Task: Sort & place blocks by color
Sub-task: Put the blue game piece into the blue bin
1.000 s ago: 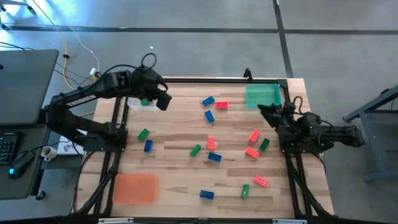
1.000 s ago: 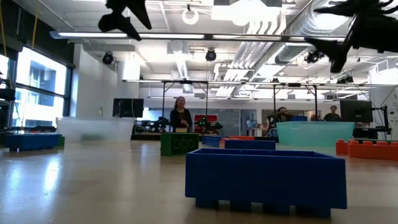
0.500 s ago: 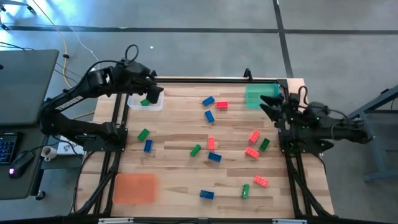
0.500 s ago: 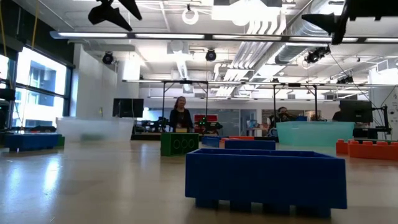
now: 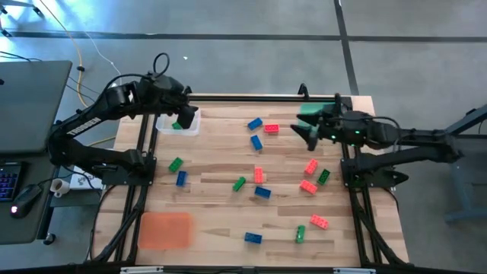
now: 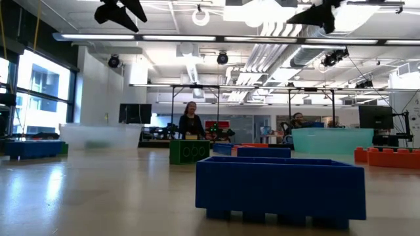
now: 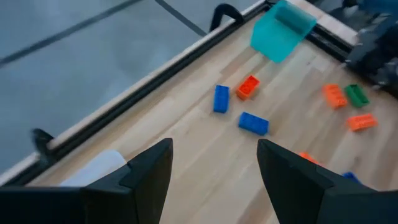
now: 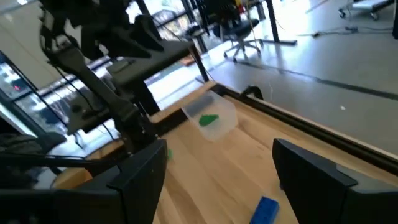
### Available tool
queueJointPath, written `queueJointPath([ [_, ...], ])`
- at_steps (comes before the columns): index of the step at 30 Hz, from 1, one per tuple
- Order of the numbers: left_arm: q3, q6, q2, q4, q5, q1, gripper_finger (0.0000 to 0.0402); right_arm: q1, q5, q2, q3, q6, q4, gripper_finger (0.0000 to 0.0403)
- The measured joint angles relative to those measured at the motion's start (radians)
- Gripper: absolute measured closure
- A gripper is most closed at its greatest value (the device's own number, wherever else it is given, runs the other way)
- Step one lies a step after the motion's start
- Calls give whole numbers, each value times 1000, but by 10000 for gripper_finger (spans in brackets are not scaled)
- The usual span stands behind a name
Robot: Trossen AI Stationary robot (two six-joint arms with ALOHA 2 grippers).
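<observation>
You have red, green and blue blocks (image 5: 262, 192) scattered flat across the frame's middle and lower right. One green block (image 5: 177, 125) lies upper left, apart.

Blocks (image 5: 259, 175) scattered — left pincer (image 5: 185, 118) above clear tray (image 5: 179, 124).

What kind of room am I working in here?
Probably an open-plan robotics lab or workshop: exposed ceiling ducts, more metal-framed workstations behind the table, people among them, and office chairs on a bare floor.
</observation>
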Motion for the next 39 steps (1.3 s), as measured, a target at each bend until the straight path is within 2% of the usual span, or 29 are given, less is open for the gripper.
queueJointPath([
  [6,0,58,1,0,-85,0,179,-2,22,170,64,164,-28,124],
  [11,0,99,1,0,-97,0,179,-13,22,301,99,265,-63,124],
  [19,0,114,1,-9,-97,0,179,-30,-14,529,175,289,-68,124],
  [29,0,114,2,-27,-97,0,179,-65,-59,806,331,329,-191,124],
  [39,0,114,2,-27,-97,0,179,-76,-81,997,418,391,-257,124],
])
